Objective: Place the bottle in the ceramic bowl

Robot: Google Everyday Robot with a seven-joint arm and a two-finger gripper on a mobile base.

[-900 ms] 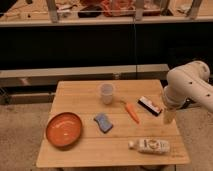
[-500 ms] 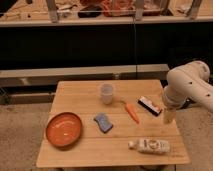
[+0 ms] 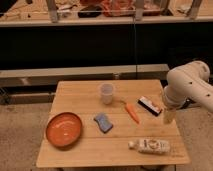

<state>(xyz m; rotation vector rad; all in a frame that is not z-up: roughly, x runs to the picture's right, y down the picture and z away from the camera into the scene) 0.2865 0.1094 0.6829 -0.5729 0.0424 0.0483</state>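
The bottle [image 3: 149,145] lies on its side near the table's front right corner, white cap pointing left. The ceramic bowl [image 3: 64,129], wide, shallow and orange-red, sits at the table's front left and holds nothing. My gripper [image 3: 169,116] hangs from the white arm [image 3: 189,86] over the table's right edge, above and a little behind the bottle, apart from it and far from the bowl.
On the wooden table [image 3: 80,152] stand a translucent cup [image 3: 106,93] at the back middle, a blue sponge [image 3: 103,122] in the middle, an orange carrot [image 3: 132,112] and a black-and-white packet [image 3: 149,105] to the right. A dark shelf unit runs behind the table.
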